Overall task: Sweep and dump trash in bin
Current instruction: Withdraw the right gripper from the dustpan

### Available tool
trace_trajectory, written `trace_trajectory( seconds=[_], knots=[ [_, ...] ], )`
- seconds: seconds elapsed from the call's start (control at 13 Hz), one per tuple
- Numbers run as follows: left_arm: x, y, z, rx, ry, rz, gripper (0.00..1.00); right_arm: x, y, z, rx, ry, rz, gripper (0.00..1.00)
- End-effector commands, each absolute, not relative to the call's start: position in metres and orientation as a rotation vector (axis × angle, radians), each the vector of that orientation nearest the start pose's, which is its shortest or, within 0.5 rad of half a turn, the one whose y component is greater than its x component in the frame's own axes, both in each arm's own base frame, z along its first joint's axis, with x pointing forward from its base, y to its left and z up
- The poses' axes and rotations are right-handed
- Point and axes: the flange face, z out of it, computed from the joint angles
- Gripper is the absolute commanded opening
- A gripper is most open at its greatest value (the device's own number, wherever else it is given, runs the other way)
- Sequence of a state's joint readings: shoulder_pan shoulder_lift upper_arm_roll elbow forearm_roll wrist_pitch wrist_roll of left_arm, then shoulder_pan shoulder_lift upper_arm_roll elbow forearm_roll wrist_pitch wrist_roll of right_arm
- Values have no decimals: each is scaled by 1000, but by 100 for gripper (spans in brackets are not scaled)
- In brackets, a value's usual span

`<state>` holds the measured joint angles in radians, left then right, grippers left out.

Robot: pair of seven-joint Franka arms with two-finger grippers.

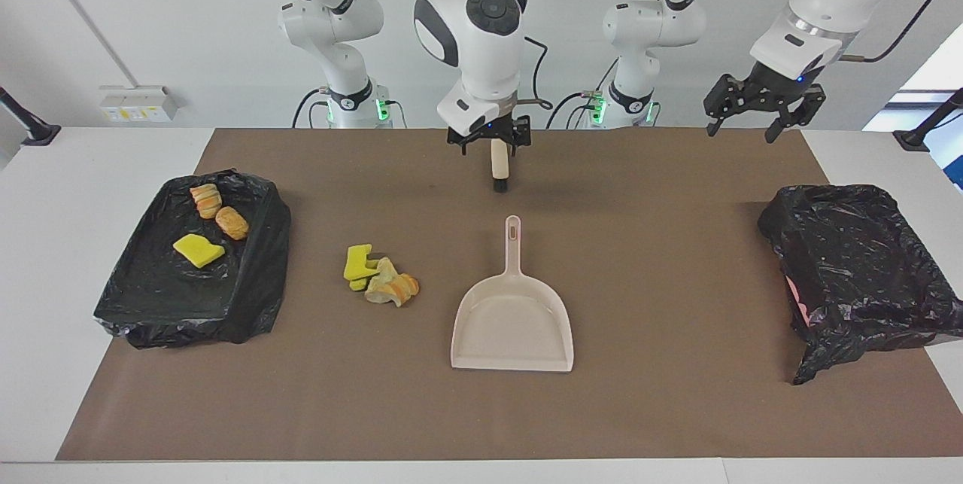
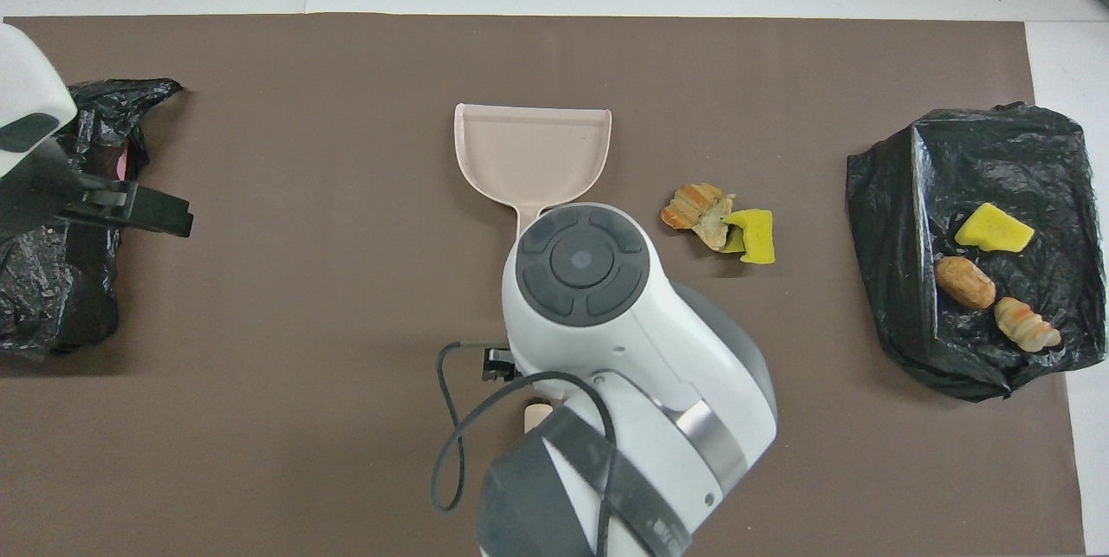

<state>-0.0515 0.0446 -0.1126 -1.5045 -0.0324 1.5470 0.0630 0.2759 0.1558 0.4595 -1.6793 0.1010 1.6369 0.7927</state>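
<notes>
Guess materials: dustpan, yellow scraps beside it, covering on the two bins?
Dustpan: looks like rigid moulded plastic, matte beige, with a smooth one-piece pan and handle. Yellow scraps: probably sponge foam, with blocky cut edges and a dull surface. Bin covering: thin black plastic film, crinkled and glossy.
</notes>
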Motion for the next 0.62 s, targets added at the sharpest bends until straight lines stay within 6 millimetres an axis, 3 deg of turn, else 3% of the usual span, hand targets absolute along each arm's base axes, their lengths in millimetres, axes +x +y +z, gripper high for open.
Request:
trace_trajectory(
  seconds=[0.0, 0.31, 0.39, 0.54],
  knots=[
    [595, -120, 612, -3153, 418, -43, 100, 374, 380, 470, -3100, 181, 413, 100],
    [612, -157, 582, -3134, 457, -77, 100, 302, 365, 444, -3046, 192, 448, 100],
    [617, -173, 568, -3140, 390, -80, 100, 289, 366, 436, -3040, 191, 478, 100],
    [620, -208, 546, -3111, 429, -94, 100, 262, 375, 409, -3041, 170, 470, 100]
  ],
)
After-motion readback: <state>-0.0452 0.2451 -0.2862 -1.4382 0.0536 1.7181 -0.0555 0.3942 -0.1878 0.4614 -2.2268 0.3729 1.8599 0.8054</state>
